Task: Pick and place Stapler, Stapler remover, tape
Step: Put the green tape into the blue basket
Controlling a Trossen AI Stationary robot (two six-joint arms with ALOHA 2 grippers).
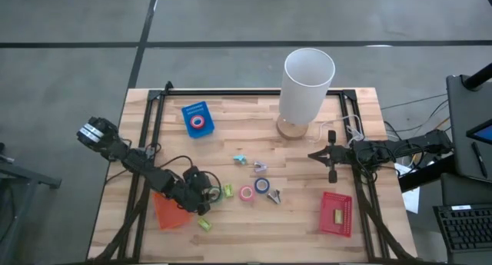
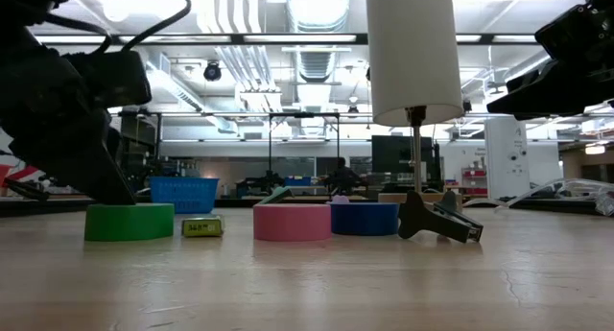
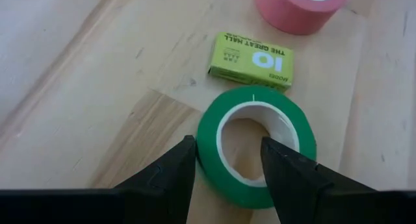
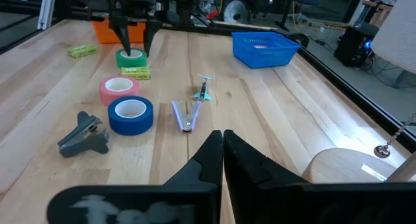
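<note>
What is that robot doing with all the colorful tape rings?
The left gripper is down on the green tape roll, its open fingers straddling one side of the ring, not squeezing it yet. A small yellow-green box lies just beyond, then the pink roll and blue roll. The right gripper waits shut near the lamp.

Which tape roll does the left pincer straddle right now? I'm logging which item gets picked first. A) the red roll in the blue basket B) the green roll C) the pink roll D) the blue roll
B: in the left wrist view, the left pincer stands open with one finger outside the green roll and the other inside its core.
</note>
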